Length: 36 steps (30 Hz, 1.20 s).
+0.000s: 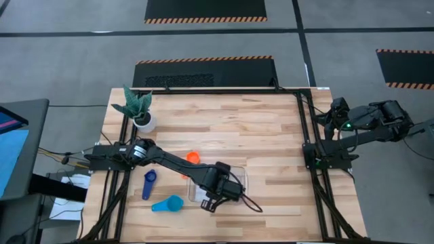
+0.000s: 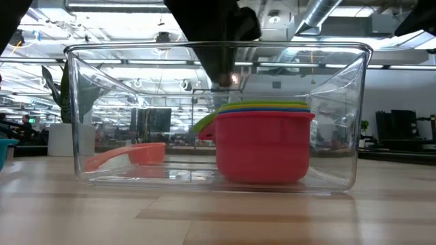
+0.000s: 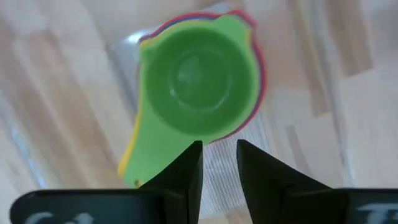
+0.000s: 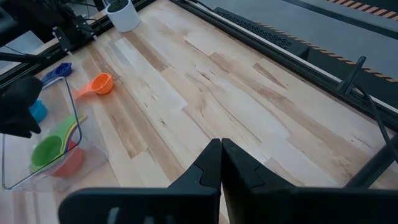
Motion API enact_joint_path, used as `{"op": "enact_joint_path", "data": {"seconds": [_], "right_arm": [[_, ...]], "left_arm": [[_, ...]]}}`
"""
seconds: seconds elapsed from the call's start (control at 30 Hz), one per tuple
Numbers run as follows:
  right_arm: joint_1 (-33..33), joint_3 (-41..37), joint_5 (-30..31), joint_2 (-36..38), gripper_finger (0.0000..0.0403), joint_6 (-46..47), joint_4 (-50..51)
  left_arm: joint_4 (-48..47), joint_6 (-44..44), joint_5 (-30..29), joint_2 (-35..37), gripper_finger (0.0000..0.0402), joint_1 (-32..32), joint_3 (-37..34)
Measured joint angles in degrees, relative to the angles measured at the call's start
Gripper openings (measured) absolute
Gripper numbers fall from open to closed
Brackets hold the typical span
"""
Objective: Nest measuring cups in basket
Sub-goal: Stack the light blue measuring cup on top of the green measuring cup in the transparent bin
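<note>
The clear basket sits near the table's front middle. It holds a nested stack of cups: red outside, yellow between, green innermost. The stack stands on the basket floor. My left gripper hovers open just above the stack, near the green handle, touching nothing. On the table lie the orange cup, the navy cup and the light blue cup. My right gripper is shut and waits above the table's right rail.
A white plant pot stands at the far left corner. Black frame rails run along the left and right sides. There is bare wood across the table's middle and right.
</note>
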State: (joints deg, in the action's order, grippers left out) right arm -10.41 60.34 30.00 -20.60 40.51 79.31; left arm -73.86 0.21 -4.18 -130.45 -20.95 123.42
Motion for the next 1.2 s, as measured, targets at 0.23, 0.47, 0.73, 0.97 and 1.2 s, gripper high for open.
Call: {"op": "enact_joint_path", "data": {"seconds": [0.23,0.47,0.73,0.97,1.2], "right_arm": [[0.0,0.0,0.0,0.0,0.0026,0.0,0.0],[0.0,0.0,0.0,0.0,0.0026,0.2,-0.1],[0.0,0.0,0.0,0.0,0.0026,0.1,0.0],[0.0,0.0,0.0,0.0,0.0026,0.0,0.0],[0.0,0.0,0.0,0.0,0.0026,0.0,0.0]], "left_arm": [[-0.6,-9.3,-3.0,0.0,0.0087,0.1,0.0],[-0.6,-10.8,-3.6,0.0,0.0087,0.0,0.0],[-0.6,-10.5,-5.2,0.0,0.0087,0.6,0.0],[-10.9,-12.3,-5.2,0.0,0.0087,2.1,2.0],[-15.9,-21.9,-3.5,5.2,0.0087,4.0,2.3]]}}
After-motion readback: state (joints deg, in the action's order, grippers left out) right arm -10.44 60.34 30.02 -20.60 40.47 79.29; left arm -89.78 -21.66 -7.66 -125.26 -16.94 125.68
